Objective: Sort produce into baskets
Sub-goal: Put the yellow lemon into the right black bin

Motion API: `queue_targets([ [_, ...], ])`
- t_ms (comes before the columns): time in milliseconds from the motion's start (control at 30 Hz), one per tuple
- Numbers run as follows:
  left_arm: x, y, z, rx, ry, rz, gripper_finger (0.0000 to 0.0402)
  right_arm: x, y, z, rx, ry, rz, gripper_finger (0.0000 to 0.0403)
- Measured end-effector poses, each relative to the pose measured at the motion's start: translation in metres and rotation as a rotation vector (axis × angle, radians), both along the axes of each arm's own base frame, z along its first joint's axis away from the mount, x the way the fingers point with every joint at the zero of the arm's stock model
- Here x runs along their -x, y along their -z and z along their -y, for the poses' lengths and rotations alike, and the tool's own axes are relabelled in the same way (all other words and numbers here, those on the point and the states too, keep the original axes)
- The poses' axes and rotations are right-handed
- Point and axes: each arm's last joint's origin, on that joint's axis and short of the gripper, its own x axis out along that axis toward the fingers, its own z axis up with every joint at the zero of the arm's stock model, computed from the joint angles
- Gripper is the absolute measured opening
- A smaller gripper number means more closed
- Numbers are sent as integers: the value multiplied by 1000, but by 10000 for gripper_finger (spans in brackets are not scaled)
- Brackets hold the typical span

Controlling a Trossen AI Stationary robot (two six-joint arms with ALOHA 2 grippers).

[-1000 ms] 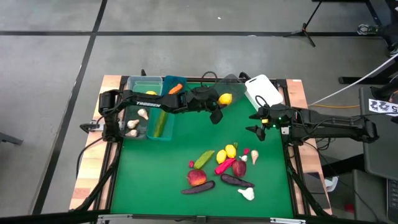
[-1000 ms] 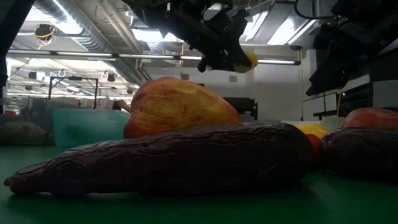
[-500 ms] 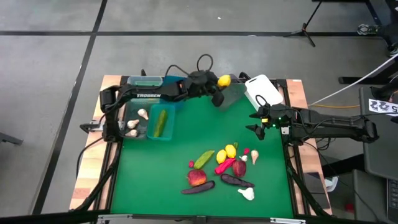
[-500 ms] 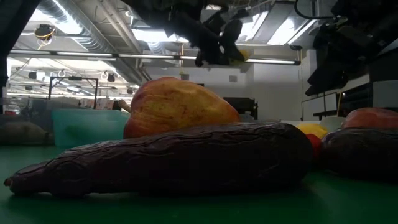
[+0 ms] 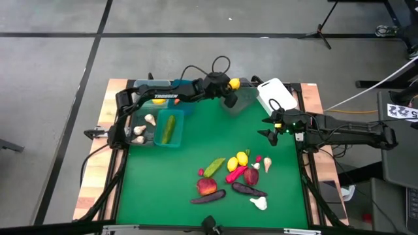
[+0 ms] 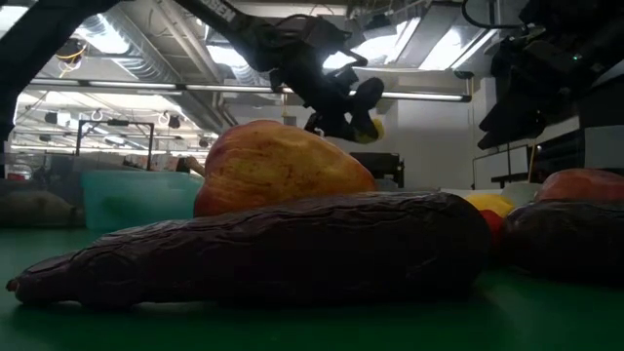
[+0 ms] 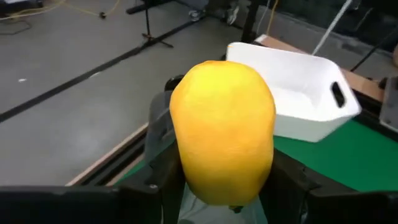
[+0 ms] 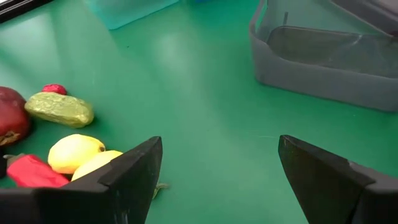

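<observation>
Yellow bell pepper is held between the fingers of the left end effector [image 5: 230, 85], raised above the far edge of the desk [image 5: 183, 176], beside the grey tub [image 5: 243, 99] and near the white tub [image 5: 277, 95]. In the low view the same bell pepper is seen well clear of the desk surface.

The right end effector [image 5: 266, 128] is held with its fingers spread apart and nothing between them, over the green mat near the right edge, just in front of the white tub. In its wrist view the grey tub [image 8: 323, 59] is seen ahead with nothing visible in it.

Along the far left, a teal tub [image 5: 168, 128] is seen with a cucumber [image 5: 169, 127] lying in it. Beside it, garlic bulbs [image 5: 142, 125] lie in a clear tub.

A loose group of produce lies on the mat toward the near side: two lemons [image 5: 238, 160], a green vegetable [image 5: 213, 167], a red-pink pepper [image 5: 235, 174], an apple [image 5: 206, 187], two eggplants [image 5: 209, 196] and a garlic bulb [image 5: 259, 203]. These pieces lie close together, some touching.
</observation>
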Motion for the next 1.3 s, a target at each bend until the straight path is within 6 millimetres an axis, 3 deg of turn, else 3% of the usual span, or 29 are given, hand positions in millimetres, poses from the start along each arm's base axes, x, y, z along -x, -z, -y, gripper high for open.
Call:
queue_targets([
  [1300, -8, 0, 5, 17, 20, 5, 163, 1, 0, 3, 33, 90, -2, 319],
])
